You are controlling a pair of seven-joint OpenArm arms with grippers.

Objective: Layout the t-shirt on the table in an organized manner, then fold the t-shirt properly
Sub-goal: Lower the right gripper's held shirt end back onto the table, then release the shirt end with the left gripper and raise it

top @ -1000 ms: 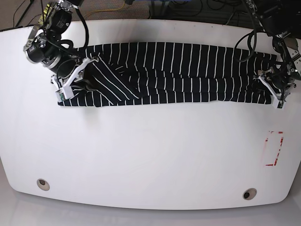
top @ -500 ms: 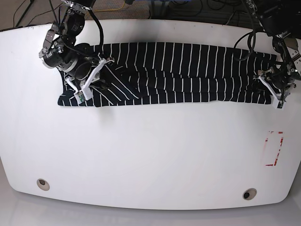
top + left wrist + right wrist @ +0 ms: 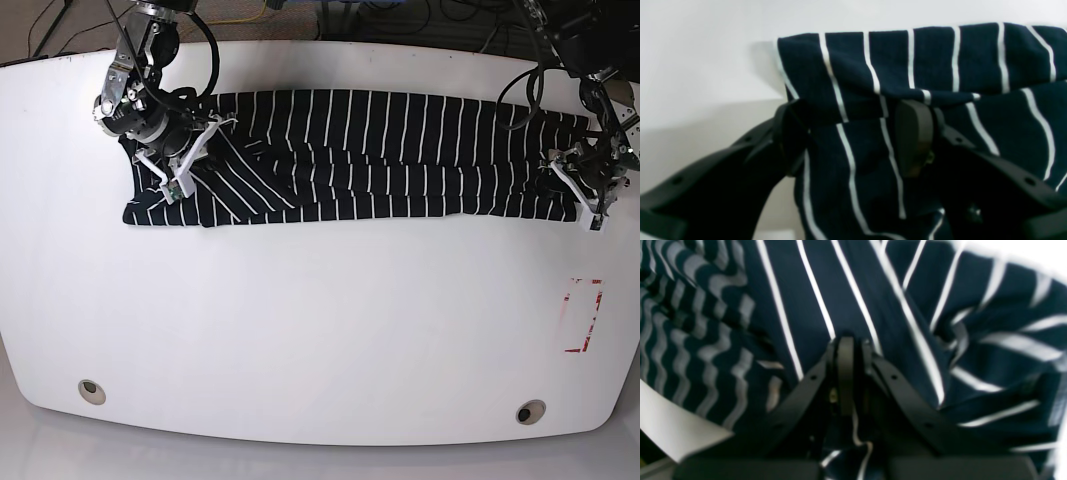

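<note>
Vs the earlier base shots: right gripper has moved down and inward over the shirt's end on the view's left; it was higher and further out at the corner before. Left gripper hasn't shifted, same spot at the other end.

One t-shirt, dark navy with thin white stripes, lies as a long folded band across the far half of the table, running side to side.

Right gripper: jaws together, empty, above the t-shirt. Left gripper: jaws apart, straddling the edge of the t-shirt, fabric between the fingers; can't tell if they press it.

No containers. Count: two arms, one shirt, two metal-ringed holes near the front edge, one red-marked rectangle on the view's right.
</note>
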